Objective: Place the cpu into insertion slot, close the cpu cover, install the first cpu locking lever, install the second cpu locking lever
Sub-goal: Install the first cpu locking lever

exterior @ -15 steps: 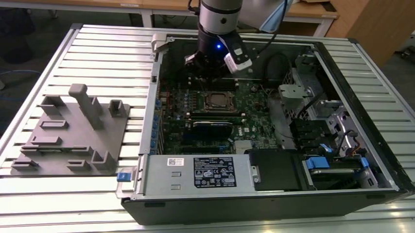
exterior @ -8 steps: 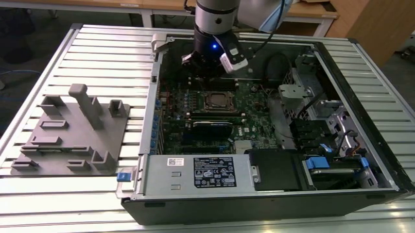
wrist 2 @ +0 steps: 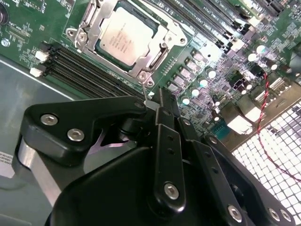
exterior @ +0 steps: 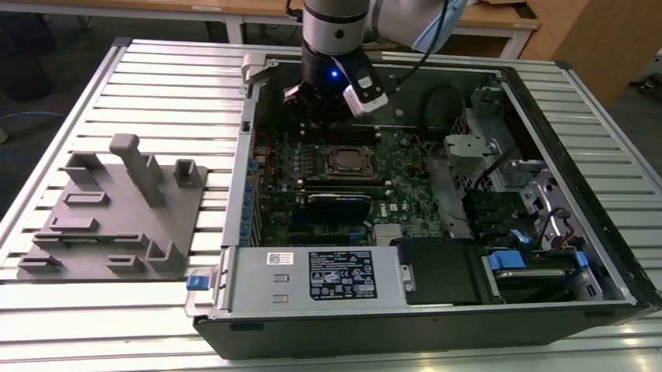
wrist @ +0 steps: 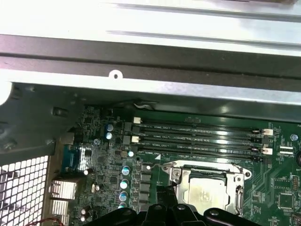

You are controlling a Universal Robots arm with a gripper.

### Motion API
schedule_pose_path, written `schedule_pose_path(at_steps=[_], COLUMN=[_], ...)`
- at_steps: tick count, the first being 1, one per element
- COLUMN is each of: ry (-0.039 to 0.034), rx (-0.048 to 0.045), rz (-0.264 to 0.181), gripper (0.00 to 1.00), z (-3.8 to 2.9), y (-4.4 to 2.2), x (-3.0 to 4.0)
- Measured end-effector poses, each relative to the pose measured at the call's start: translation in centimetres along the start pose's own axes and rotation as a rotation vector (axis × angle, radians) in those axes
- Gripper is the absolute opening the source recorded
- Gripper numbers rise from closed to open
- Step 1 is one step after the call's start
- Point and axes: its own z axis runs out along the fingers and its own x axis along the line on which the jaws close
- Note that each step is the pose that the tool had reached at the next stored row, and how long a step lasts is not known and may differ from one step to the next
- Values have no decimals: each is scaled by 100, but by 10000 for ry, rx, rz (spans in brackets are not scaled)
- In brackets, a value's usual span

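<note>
Above motherboard, arm vertical, tool pressed together, pointing down just beside cpu cover lying over cpu.

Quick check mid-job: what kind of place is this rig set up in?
Probably a robotics lab or workshop: an open desktop computer case lies on a slatted aluminium table, a grey moulded parts fixture sits beside it, and wooden workbenches stand behind.
</note>
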Motion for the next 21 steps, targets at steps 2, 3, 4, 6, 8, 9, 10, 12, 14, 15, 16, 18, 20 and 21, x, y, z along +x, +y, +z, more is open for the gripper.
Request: schedule_pose_path(at_steps=[2,3,4,6,8,9,10,12,14,15,16,18,20,21], ry=[-25,-26,-25,-29,-31,-33,-33,-34,-34,-40,-54,-92,-130,-150], rx=[-42,-46,-51,-81,-107,-120,-130,-134,-134,-134,-141,-166,-171,-182], rz=[-2,-2,-3,-3,-2,-2,-3,-3,-2,-4,-6,-7,-11,-13], gripper=[10,10,10,10,10,10,10,10,10,10,10,10,10,10], z=[0,-1,-9,-32,-62,-75,-79,-78,-79,-79,-78,-76,-75,-74], y=[1,1,2,3,6,7,7,7,7,7,9,14,19,21], x=[15,17,17,17,18,17,17,17,20,32,55,115,180,207])
